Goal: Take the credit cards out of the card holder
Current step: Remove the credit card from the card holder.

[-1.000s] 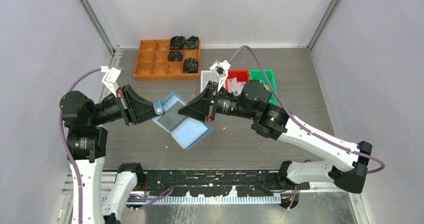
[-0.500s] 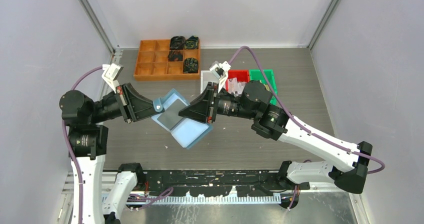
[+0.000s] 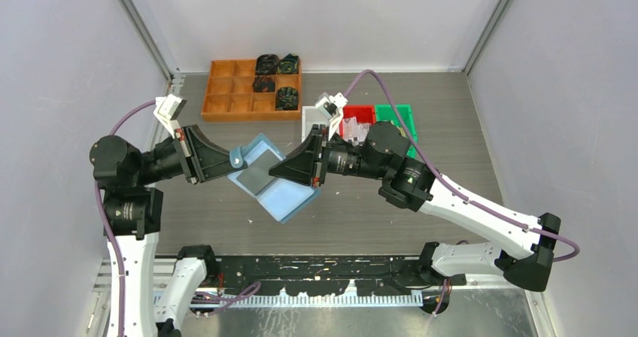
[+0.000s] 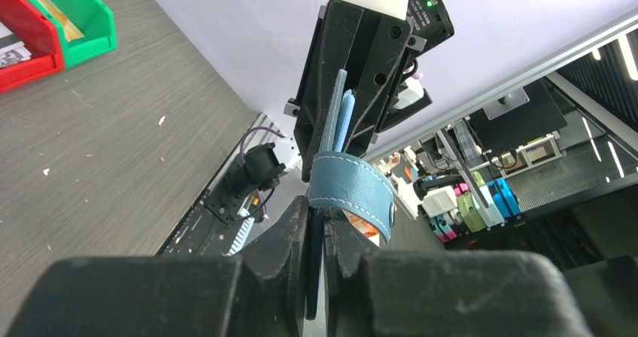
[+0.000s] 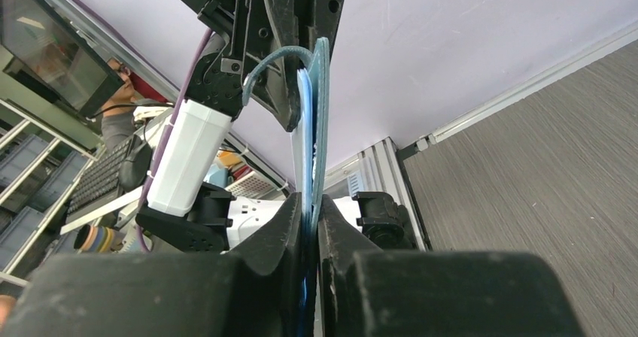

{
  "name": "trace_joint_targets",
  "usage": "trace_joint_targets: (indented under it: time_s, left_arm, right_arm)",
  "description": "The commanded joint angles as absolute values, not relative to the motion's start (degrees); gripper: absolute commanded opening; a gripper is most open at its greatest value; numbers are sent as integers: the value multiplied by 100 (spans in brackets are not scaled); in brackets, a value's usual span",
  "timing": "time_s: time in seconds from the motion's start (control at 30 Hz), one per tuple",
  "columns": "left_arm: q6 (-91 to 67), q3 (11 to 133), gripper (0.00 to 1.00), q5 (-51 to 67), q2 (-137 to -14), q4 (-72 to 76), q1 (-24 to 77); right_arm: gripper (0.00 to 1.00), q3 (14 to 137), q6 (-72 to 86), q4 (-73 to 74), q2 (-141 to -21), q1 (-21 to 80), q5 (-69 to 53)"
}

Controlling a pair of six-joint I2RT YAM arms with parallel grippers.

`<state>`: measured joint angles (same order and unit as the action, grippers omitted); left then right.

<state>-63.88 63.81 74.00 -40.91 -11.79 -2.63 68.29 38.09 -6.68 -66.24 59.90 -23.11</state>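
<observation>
The light blue card holder [image 3: 290,194] hangs open above the table, held between both grippers. A dark grey credit card [image 3: 256,174] lies in its upper half. My left gripper [image 3: 232,164] is shut on the holder's left edge, right by the tab loop [image 4: 350,190]; its jaws [image 4: 316,220] pinch a thin dark edge. My right gripper [image 3: 275,168] is shut on the holder's opposite side; in its wrist view [image 5: 310,209] the blue layers [image 5: 317,126] run edge-on between the jaws. A pale card is not clearly visible.
An orange compartment tray [image 3: 226,96] with dark parts [image 3: 274,81] stands at the back left. A red bin [image 3: 357,115] and a green bin [image 3: 395,115] stand behind the right arm, next to a white item [image 3: 310,119].
The left wrist has risen slightly. The holder stays gripped by both grippers in almost the same place.
</observation>
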Motion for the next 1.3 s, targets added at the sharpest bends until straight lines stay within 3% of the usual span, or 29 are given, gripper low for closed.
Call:
trace_joint_targets:
  time_s: [0.0,0.17,0.4,0.63,0.7,0.87,0.93,1.1,1.27]
  left_arm:
    - [-6606,6399,14,7344,-4093,-873,-273]
    - [-6624,6373,20,7423,-4109,-854,-275]
    - [-6403,6374,7,7407,-4088,-867,-278]
    - [-6827,6414,3,7411,-4244,-780,-273]
    - [-6844,6416,1,7415,-4269,-778,-278]
    - [-6715,6415,0,7429,-4283,-758,-279]
    - [-6599,6460,0,7412,-4290,-779,-280]
    - [-5733,6748,0,7273,-4260,-1191,-277]
    - [-4466,7166,0,7047,-4119,-2039,-274]
  right_arm:
    - [15,6820,3748,-857,-6434,6020,-2319]
    - [13,6820,3744,-853,-6433,6020,-2324]
    - [12,6787,3753,-940,-6425,6023,-2405]
    - [13,6679,3727,-1048,-6363,6035,-2521]
    - [19,6651,3742,-1071,-6365,6037,-2538]
    - [47,6469,3846,-1059,-6226,6035,-2428]
    - [51,6363,3893,-1019,-6140,6036,-2373]
    - [47,6059,4078,-1124,-5935,6032,-2318]
    - [28,5986,4184,-1110,-5902,6022,-2247]
